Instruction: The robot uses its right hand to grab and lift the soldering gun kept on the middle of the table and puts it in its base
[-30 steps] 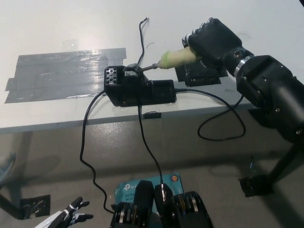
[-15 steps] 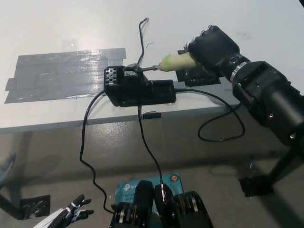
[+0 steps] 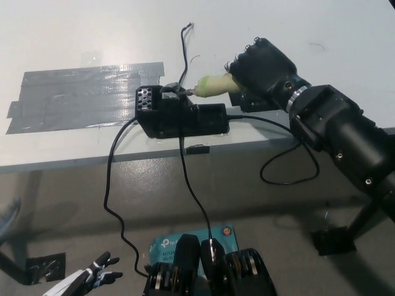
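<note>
Head view: base (image 3: pixel 179 114) sits near the worktop (image 3: pixel 74 37) front edge. Right hand (image 3: pixel 262 65), fingers clasping the soldering gun (image 3: pixel 213 85), holds its tip at the base top. Left hand (image 3: pixel 86 280) rests low, fingers spread.

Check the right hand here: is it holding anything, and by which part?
Yes. The black right hand is shut on the soldering gun, gripping its pale handle; the tip points into the base.

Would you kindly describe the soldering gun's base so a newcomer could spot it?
On the white table, right of the grey tape patch, sits the base: a black box near the front edge. Unlike anything nearby, it has a perforated top corner and cables leaving it.
</note>
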`<state>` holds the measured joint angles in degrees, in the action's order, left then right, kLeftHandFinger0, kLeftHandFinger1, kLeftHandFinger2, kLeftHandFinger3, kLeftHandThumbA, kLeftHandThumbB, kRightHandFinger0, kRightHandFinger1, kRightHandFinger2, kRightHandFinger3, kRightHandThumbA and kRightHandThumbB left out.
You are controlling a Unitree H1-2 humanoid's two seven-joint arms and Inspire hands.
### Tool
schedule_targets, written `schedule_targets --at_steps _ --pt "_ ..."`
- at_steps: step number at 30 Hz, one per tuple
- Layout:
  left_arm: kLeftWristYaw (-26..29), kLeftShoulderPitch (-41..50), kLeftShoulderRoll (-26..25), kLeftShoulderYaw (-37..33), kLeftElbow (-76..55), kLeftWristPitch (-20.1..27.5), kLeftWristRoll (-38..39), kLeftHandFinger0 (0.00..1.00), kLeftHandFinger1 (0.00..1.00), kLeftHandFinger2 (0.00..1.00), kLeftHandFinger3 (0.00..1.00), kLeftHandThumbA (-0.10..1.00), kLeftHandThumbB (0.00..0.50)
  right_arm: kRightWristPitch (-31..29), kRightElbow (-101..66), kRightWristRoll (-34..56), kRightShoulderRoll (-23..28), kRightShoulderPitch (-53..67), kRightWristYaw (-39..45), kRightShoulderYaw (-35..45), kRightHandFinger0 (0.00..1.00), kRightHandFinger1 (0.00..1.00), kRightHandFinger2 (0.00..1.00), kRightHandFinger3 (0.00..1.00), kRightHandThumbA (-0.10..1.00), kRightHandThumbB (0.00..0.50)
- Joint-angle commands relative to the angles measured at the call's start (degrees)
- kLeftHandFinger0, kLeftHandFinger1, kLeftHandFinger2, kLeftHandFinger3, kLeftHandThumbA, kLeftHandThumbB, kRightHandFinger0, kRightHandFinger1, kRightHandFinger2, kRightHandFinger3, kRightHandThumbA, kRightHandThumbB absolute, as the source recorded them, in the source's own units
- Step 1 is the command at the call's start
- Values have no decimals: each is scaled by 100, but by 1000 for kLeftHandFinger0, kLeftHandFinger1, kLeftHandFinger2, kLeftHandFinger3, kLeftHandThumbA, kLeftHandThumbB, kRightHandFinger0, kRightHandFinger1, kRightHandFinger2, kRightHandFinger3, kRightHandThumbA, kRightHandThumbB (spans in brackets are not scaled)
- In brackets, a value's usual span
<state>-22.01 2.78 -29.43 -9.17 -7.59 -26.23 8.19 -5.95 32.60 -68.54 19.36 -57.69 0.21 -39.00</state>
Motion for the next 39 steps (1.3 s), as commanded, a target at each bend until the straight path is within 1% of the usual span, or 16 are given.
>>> schedule_targets --at_steps 1,5,7,9,11,15,17,18,21,30,31,32,33,36,38,39 --pt "9 -59 -95 -11 -63 -70 3 1000 1000 904 1000 1000 500 -205 -22 -183 67 -466 -535 -67 0 0 317 228 -100 11" --pt "12 -107 -104 -78 -69 -70 -26 1000 1000 912 1000 1000 500 -169 96 -245 95 -465 -479 -158 0 0 282 52 -100 0" --pt "14 -124 -98 -108 -76 -70 -34 1000 1000 909 1000 1000 500 -171 149 -297 119 -481 -448 -214 0 0 282 60 -99 11" --pt "13 -168 -88 -134 -57 -70 48 1000 1000 927 1000 1000 500 -181 461 -313 68 -571 -561 -286 0 0 264 0 -100 15" --pt "7 -171 -83 -153 -60 -70 64 1000 1000 927 1000 1000 500 -219 723 -253 -36 -685 -637 -330 0 0 269 0 -69 1" --pt "3 -220 -79 -182 -44 -70 59 1000 1000 929 1000 1000 500 -163 971 -163 -218 -872 -614 -361 0 0 276 193 133 0" --pt "12 -226 -80 -206 -46 -70 8 1000 1000 925 1000 1000 500 -163 994 -159 -278 -928 -565 -378 0 0 246 208 188 0" --pt "23 -221 -100 -244 -88 -70 -69 1000 1000 922 1000 1000 500 -155 1130 -174 -380 -992 -718 -395 0 0 194 10 65 0" --pt "24 -220 -113 -259 -126 -70 -45 1000 1000 918 1000 1000 499 -139 1276 -198 -493 -1051 -912 -421 0 0 214 0 -80 0" --pt "62 -253 -117 -289 -137 -70 47 1000 1000 962 1000 1000 500 -216 1348 -191 -689 -1024 -1101 -518 0 0 270 13 -100 18" --pt "58 -256 -118 -290 -137 -70 49 1000 1000 967 1000 1000 500 -212 1368 -247 -705 -1000 -1167 -581 0 0 253 2 -52 85" --pt "46 -255 -119 -308 -149 -70 49 1000 1000 968 1000 1000 500 -200 1332 -333 -699 -926 -1228 -661 0 0 262 0 -32 97" --pt "63 -250 -112 -316 -163 -70 11 1000 1000 961 1000 1000 500 -181 1361 -348 -718 -872 -1304 -704 0 0 260 0 -38 93" --pt "60 -260 -98 -315 -147 -70 10 1000 1000 950 1000 1000 500 -216 1413 -213 -760 -751 -1380 -697 0 0 228 0 -15 5" --pt "60 -238 -82 -308 -159 -70 15 1000 1000 950 1000 1000 500 -160 1325 -266 -729 -692 -1367 -746 0 0 243 20 25 0" --pt "47 -242 -89 -312 -151 -70 23 1000 1000 954 1000 1000 500 -106 1441 -266 -772 -693 -1381 -754 0 0 240 31 -8 27"
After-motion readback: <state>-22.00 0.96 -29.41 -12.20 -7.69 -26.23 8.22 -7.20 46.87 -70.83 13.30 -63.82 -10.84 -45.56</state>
